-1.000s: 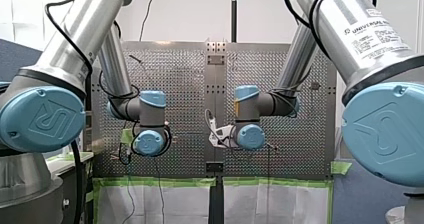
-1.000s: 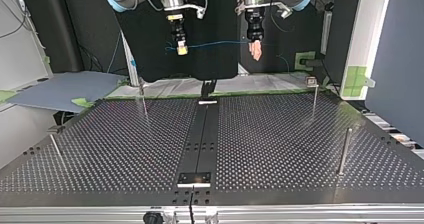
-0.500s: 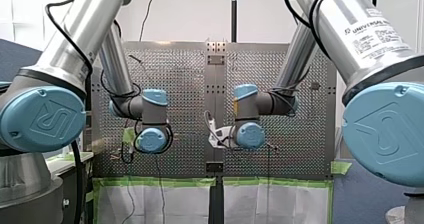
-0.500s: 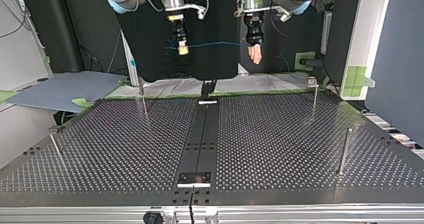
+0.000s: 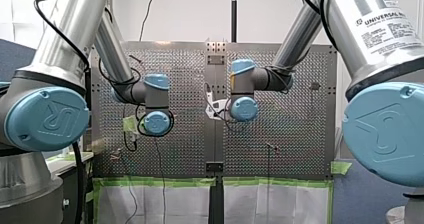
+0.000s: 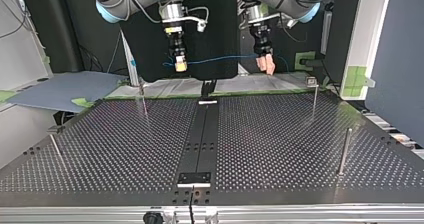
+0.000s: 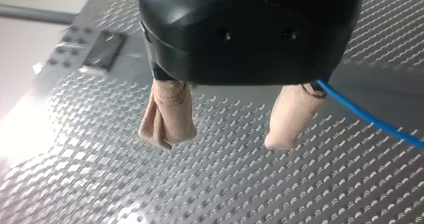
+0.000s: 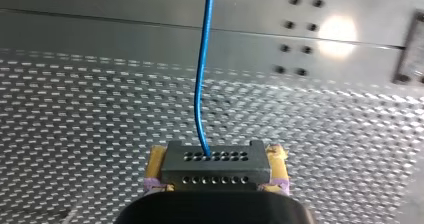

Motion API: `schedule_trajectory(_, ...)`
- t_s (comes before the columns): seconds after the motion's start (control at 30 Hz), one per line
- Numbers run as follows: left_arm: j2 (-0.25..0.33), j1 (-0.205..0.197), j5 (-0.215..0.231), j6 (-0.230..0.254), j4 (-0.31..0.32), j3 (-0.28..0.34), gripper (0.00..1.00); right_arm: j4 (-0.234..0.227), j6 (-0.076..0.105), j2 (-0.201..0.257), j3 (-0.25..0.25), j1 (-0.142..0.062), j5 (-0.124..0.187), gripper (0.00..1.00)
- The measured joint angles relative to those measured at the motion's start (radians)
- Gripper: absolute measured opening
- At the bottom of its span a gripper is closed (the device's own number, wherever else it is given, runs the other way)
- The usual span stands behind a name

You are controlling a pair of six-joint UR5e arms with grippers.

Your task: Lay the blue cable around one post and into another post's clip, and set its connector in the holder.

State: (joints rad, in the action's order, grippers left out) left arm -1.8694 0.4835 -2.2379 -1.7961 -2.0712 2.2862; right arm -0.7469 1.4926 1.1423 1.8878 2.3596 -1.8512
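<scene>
Metal posts are standing on the perforated table (image 6: 125,149). In the top view one (image 6: 56,151) is rising near its left edge and another (image 6: 144,103) near its far left corner. Above the far edge, in the air, the right gripper (image 6: 180,66) is clamping its yellow pads on the dark connector (image 8: 215,165), which the right wrist view shows wedged between them. From the connector the blue cable (image 6: 220,59) is running almost level over the dark centre strip (image 6: 202,134) to the left gripper (image 6: 265,64). That gripper's beige fingers (image 7: 167,115) are standing apart with a bare gap between them, and the cable is passing along the outer side of one, by its root. Further right, two more posts are standing, one (image 6: 314,98) near the far right corner and one (image 6: 344,151) by the right edge. The cable is hanging apart from all four.
</scene>
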Motion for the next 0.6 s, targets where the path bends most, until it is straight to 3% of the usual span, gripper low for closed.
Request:
schedule_trajectory(0.33, 0.08, -0.036, -0.08, -0.08, -0.08, -0.043, 1.0, 0.094, -0.002, 0.093, -0.094, -0.007, 0.01, 0.04)
schedule_trajectory(0.6, 0.148, -0.059, -0.124, -0.148, -0.148, -0.106, 1.0, 0.166, -0.015, 0.113, -0.166, -0.01, 0.021, 0.04)
